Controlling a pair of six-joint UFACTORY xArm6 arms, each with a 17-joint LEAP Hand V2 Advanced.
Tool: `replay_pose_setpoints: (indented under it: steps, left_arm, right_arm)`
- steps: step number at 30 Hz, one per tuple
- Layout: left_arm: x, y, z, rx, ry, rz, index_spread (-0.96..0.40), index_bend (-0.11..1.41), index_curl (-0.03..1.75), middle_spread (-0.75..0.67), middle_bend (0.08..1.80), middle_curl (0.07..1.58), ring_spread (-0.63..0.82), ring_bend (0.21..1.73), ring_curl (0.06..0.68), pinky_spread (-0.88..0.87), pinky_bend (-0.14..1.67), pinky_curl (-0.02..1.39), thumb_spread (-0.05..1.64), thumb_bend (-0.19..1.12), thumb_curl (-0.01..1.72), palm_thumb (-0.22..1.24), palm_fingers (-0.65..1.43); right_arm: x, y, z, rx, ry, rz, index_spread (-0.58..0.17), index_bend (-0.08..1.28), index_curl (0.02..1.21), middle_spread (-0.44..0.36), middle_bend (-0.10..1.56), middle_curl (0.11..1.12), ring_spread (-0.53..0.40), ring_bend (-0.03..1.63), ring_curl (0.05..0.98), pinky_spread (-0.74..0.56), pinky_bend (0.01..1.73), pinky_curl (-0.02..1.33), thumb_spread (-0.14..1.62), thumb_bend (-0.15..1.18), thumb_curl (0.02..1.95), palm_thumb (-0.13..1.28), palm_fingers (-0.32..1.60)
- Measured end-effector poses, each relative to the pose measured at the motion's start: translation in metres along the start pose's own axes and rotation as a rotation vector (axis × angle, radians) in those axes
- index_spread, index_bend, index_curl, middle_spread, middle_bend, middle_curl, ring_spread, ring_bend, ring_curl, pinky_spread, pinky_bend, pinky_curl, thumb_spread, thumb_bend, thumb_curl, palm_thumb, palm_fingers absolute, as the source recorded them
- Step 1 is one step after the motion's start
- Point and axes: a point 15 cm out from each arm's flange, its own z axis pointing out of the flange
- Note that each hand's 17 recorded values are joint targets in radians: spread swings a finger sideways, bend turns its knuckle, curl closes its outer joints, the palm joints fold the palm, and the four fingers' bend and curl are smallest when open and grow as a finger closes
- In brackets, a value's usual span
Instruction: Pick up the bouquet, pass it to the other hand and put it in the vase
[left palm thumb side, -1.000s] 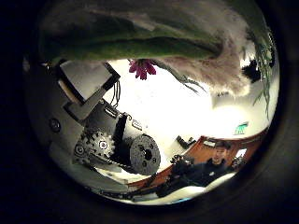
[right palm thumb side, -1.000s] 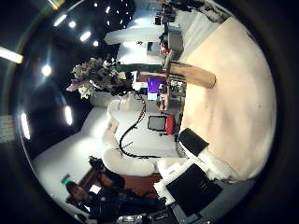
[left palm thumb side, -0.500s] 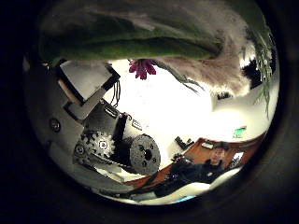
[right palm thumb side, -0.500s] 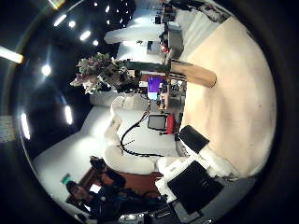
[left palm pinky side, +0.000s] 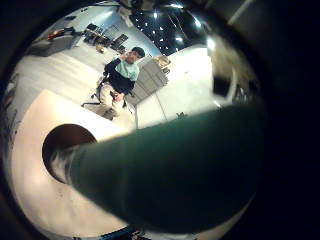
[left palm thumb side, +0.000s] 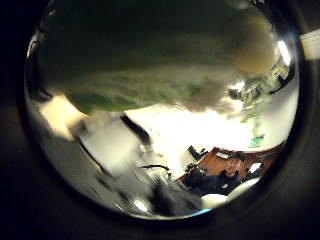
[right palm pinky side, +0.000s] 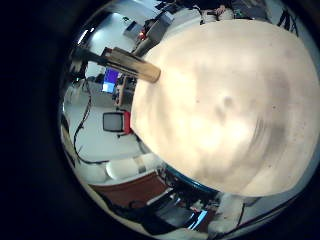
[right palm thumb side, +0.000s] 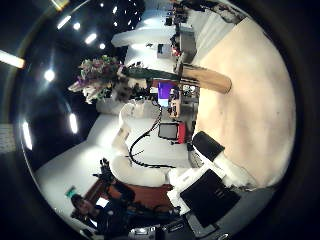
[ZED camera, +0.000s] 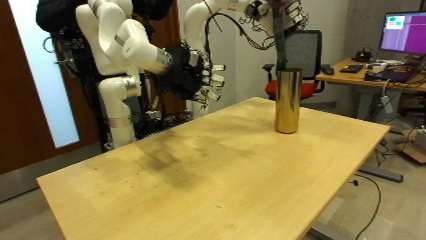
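In the outside view a tall gold vase (ZED camera: 286, 100) stands on the wooden table (ZED camera: 200, 175) near its far edge. The bouquet (ZED camera: 284, 25) hangs upright above it, its dark stem reaching down to the vase's mouth. My left hand (ZED camera: 264, 8) is at the view's top edge, opening to let go of the bouquet. The stem (left palm pinky side: 180, 160) fills the left little finger side palm view, over the vase's opening (left palm pinky side: 62, 148). The stem wrap (left palm thumb side: 150, 55) fills the left thumb side palm view. My right hand (ZED camera: 195, 74) is open and holds nothing, away from the vase. The right thumb side palm view shows the flowers (right palm thumb side: 98, 76) and vase (right palm thumb side: 206, 78). The right little finger side palm view shows the vase (right palm pinky side: 136, 65).
An office chair (ZED camera: 310, 50) stands behind the vase. A desk with a monitor (ZED camera: 404, 30) stands beyond the table's far corner. A door (ZED camera: 27, 90) is behind the arms.
In the right thumb side palm view the bouquet's stem has come closer to the vase. The left thumb side palm view has shifted, and the stem wrap fills more of it.
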Motion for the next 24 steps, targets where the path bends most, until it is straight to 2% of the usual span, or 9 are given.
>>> replay_pose_setpoints:
  steps: [3, 4, 7, 16, 24]
  left_arm:
    - [-0.008, -0.003, -0.014, 0.069, -0.025, -0.01, 0.17, 0.33, 0.07, 0.42, 0.14, 0.53, 0.43, 0.62, 0.269, 0.46, 0.42, 0.35, 0.87, -0.05, 0.48, 0.45, -0.24]
    - [-0.011, -0.004, -0.019, 0.091, -0.03, -0.014, 0.17, 0.25, 0.08, 0.49, 0.13, 0.46, 0.49, 0.57, 0.244, 0.53, 0.39, 0.33, 0.87, -0.05, 0.44, 0.42, -0.23]
    - [-0.013, -0.001, -0.032, 0.115, -0.053, -0.014, 0.15, 0.16, 0.12, 0.55, 0.12, 0.36, 0.56, 0.49, 0.216, 0.61, 0.33, 0.3, 0.85, -0.05, 0.4, 0.37, -0.19]
    - [-0.007, 0.013, -0.045, 0.119, -0.068, -0.009, 0.1, 0.13, 0.15, 0.56, 0.16, 0.21, 0.62, 0.42, 0.203, 0.66, 0.28, 0.29, 0.82, -0.04, 0.34, 0.33, -0.14]
    - [0.009, 0.039, -0.028, 0.049, -0.069, -0.008, 0.09, 0.13, 0.16, 0.56, 0.16, 0.18, 0.62, 0.41, 0.206, 0.64, 0.26, 0.29, 0.82, -0.04, 0.33, 0.33, -0.12]
  right_arm:
    - [0.0, 0.0, 0.0, 0.0, 0.0, 0.001, -0.191, 0.17, 0.29, 0.207, 0.19, 0.3, 0.221, 0.35, 0.247, 0.34, 0.34, 0.31, 0.94, -0.02, 0.48, 0.78, 0.09]
    - [-0.001, 0.0, 0.0, 0.0, -0.001, -0.001, -0.19, 0.17, 0.29, 0.207, 0.19, 0.3, 0.221, 0.35, 0.247, 0.34, 0.34, 0.31, 0.94, -0.03, 0.48, 0.79, 0.1]
    - [0.0, 0.0, 0.0, 0.0, 0.0, 0.0, -0.19, 0.17, 0.29, 0.206, 0.19, 0.3, 0.221, 0.34, 0.247, 0.34, 0.34, 0.31, 0.94, -0.03, 0.48, 0.79, 0.1]
    - [-0.001, 0.001, 0.0, -0.002, -0.003, 0.0, -0.192, 0.17, 0.29, 0.207, 0.19, 0.29, 0.222, 0.34, 0.247, 0.34, 0.33, 0.31, 0.94, -0.03, 0.47, 0.79, 0.11]
    - [-0.008, 0.004, -0.005, -0.005, -0.018, -0.007, -0.192, 0.17, 0.3, 0.208, 0.19, 0.29, 0.216, 0.33, 0.247, 0.33, 0.32, 0.31, 0.94, -0.03, 0.47, 0.79, 0.12]
